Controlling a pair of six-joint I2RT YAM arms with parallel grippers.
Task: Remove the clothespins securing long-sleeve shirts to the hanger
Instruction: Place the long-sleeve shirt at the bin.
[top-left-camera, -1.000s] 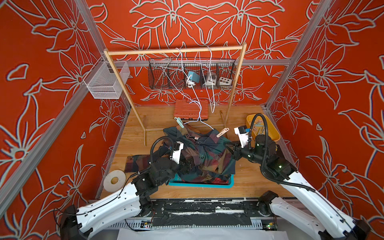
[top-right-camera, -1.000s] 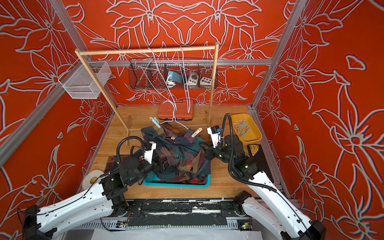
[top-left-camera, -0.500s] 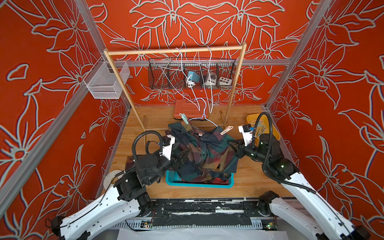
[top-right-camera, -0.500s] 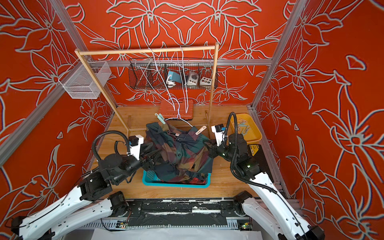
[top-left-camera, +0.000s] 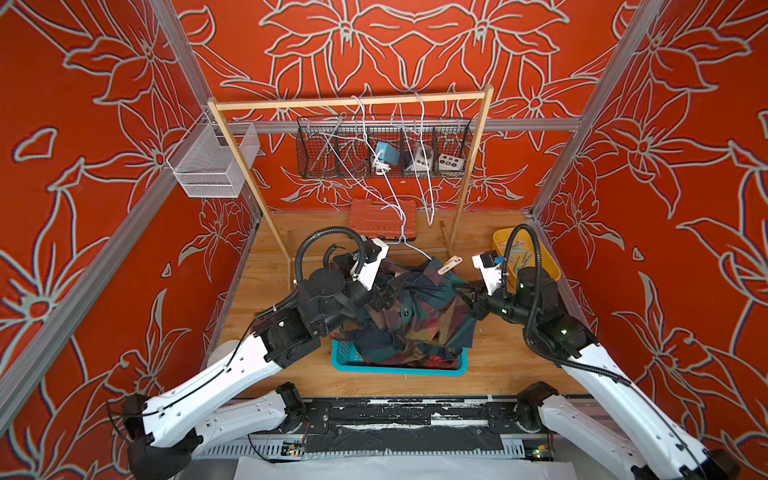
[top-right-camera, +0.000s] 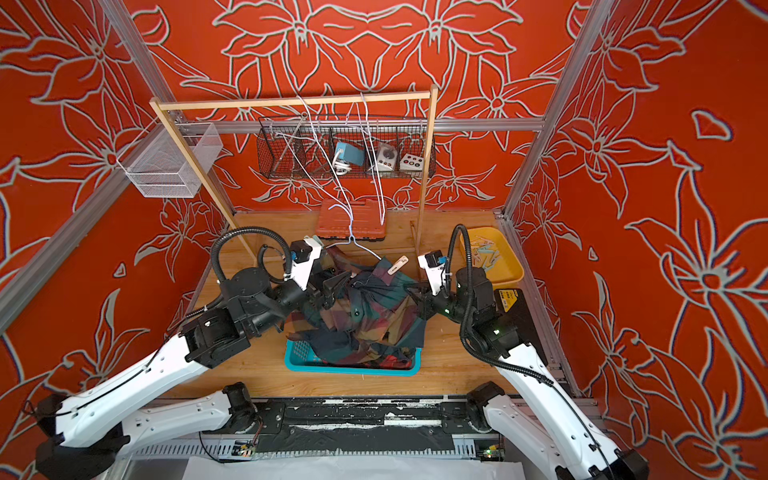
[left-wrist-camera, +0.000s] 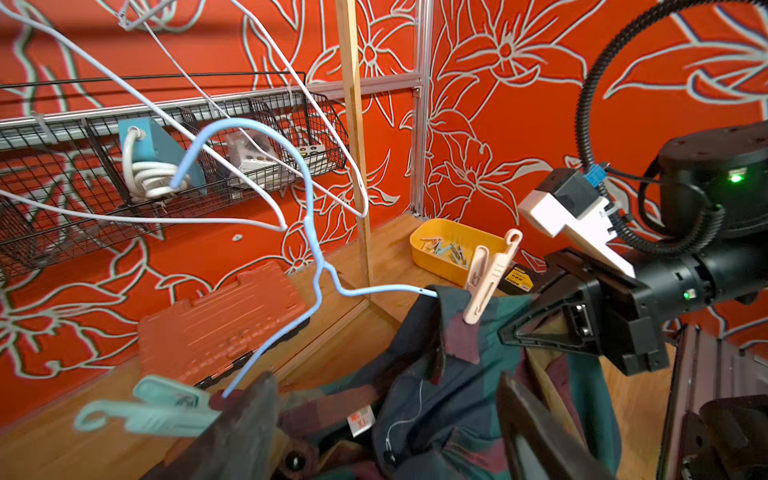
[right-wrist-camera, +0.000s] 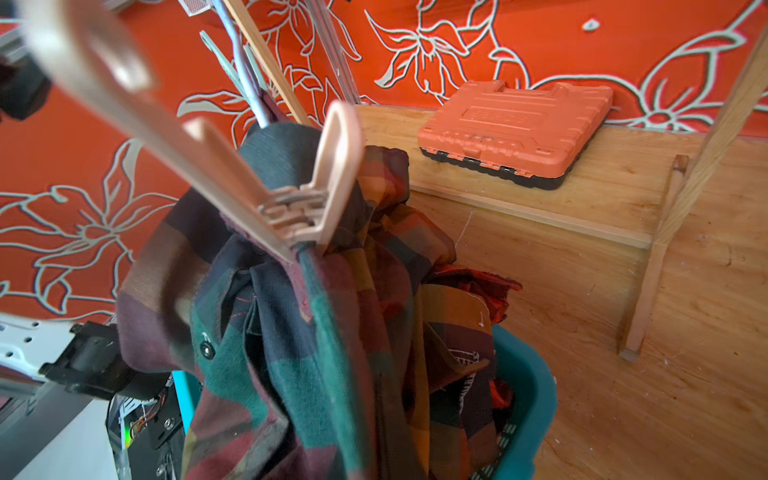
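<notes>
A dark plaid long-sleeve shirt (top-left-camera: 415, 316) (top-right-camera: 374, 307) hangs on a pale wire hanger (left-wrist-camera: 316, 249) over the teal basket (top-left-camera: 399, 368). A pale pink clothespin (top-left-camera: 449, 264) (left-wrist-camera: 490, 276) (right-wrist-camera: 332, 166) pins its right shoulder. A mint green clothespin (left-wrist-camera: 149, 409) pins the other shoulder. My right gripper (top-left-camera: 471, 297) (left-wrist-camera: 509, 332) is shut on the shirt just below the pink peg. My left gripper (top-right-camera: 332, 286) is open, its fingers (left-wrist-camera: 536, 428) spread either side of the collar, one beside the mint peg. A red-and-black shirt (right-wrist-camera: 469, 278) lies in the basket.
A yellow tray (top-left-camera: 536, 262) (left-wrist-camera: 428, 241) with several loose clothespins sits at the right wall. An orange case (top-left-camera: 382, 218) lies behind the shirt. The wooden rack (top-left-camera: 349, 101) carries bare white hangers (top-left-camera: 422, 166) before a black wire basket (top-left-camera: 382, 149).
The shirt's trailing sleeve has come off the table. My left arm swung up and in to the collar. The right gripper stayed shut.
</notes>
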